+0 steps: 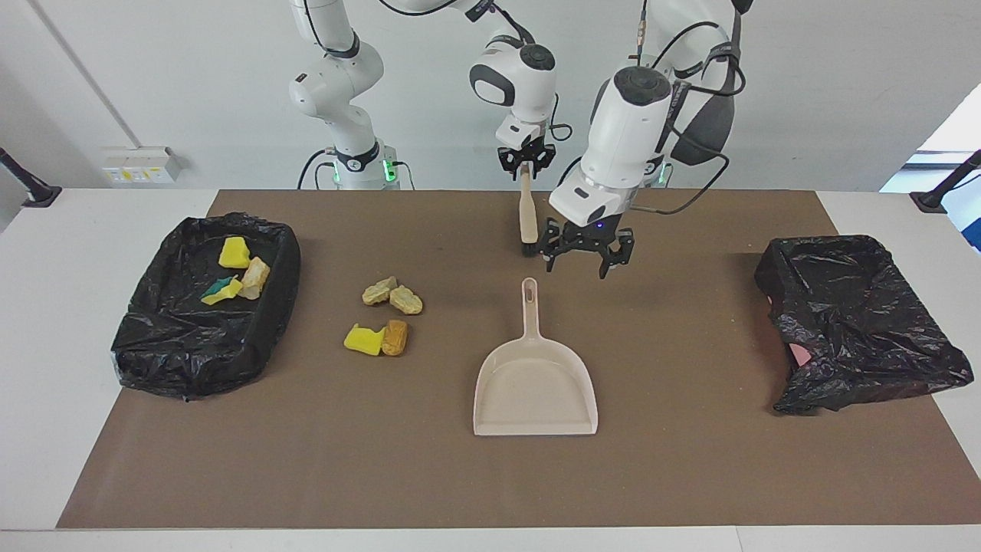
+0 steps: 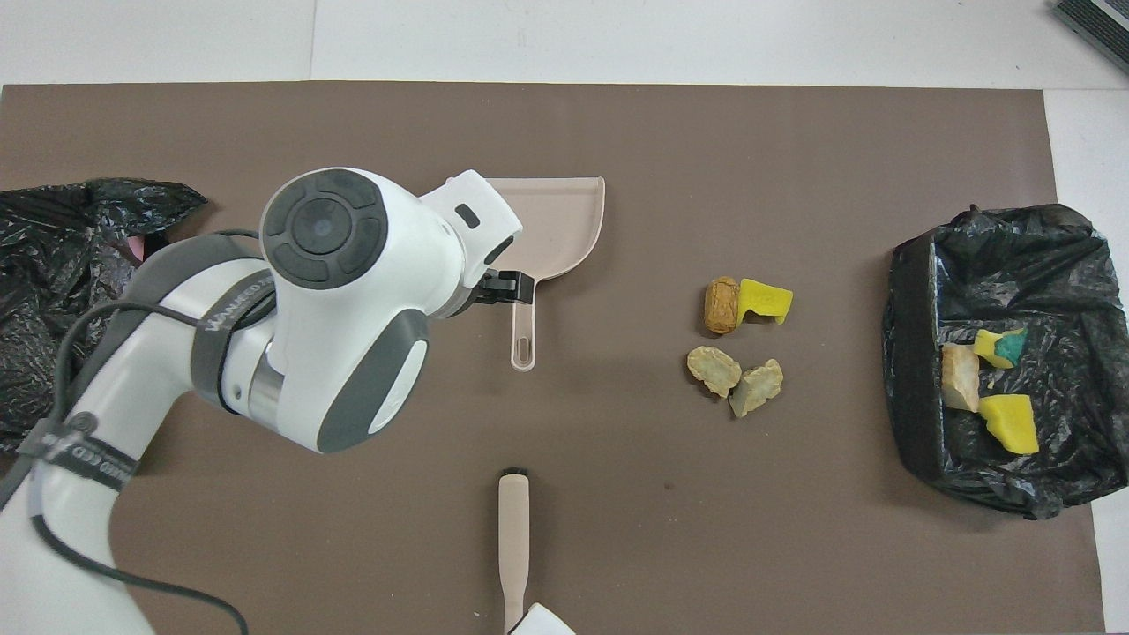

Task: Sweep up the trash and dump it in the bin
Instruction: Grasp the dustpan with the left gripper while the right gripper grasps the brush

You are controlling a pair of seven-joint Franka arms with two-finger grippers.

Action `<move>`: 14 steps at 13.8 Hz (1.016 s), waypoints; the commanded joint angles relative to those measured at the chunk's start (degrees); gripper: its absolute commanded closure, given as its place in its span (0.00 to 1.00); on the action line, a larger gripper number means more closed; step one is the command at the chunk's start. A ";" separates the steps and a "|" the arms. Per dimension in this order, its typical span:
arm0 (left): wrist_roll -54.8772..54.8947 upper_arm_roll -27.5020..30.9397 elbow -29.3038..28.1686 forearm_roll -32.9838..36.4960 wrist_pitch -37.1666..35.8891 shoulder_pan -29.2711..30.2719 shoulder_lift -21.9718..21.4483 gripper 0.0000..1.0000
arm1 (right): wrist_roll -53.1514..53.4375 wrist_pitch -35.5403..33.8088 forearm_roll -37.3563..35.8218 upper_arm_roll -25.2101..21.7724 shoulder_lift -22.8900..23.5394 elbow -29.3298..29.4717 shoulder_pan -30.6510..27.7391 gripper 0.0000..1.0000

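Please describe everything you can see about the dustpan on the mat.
The dustpan is pale beige and looks like smooth plastic. It has a flat, wide tray with low walls and an open lip, and a narrow handle with a hanging slot at its end. It is empty and lies flat on the brown mat, handle toward the robots, lip away from them. Nothing touches it. The open left hand hangs above the mat just beside the handle's end.

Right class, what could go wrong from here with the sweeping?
1. The open left gripper hangs over the mat close to the brush, whose handle end the right gripper is at; the arms could collide.
2. The four trash chunks lie apart from the dustpan; sweeping could scatter them.
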 commanded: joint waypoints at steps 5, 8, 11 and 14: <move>-2.15 1.02 -0.30 0.51 6.50 -1.66 6.87 0.00 | -0.30 -1.21 0.24 -0.60 -2.91 0.86 -4.09 1.00; -3.99 1.02 0.13 0.51 7.20 -2.87 9.40 0.00 | -2.93 -10.33 -2.04 -0.60 -9.15 0.42 -8.65 1.00; -5.67 1.11 0.22 0.59 9.49 -3.50 10.47 0.00 | -11.70 -19.13 -2.23 -0.51 -14.52 -0.02 -17.16 1.00; -5.76 1.02 0.04 0.51 10.10 -3.68 12.22 0.00 | -20.67 -23.98 -3.36 -0.60 -16.99 0.07 -26.39 1.00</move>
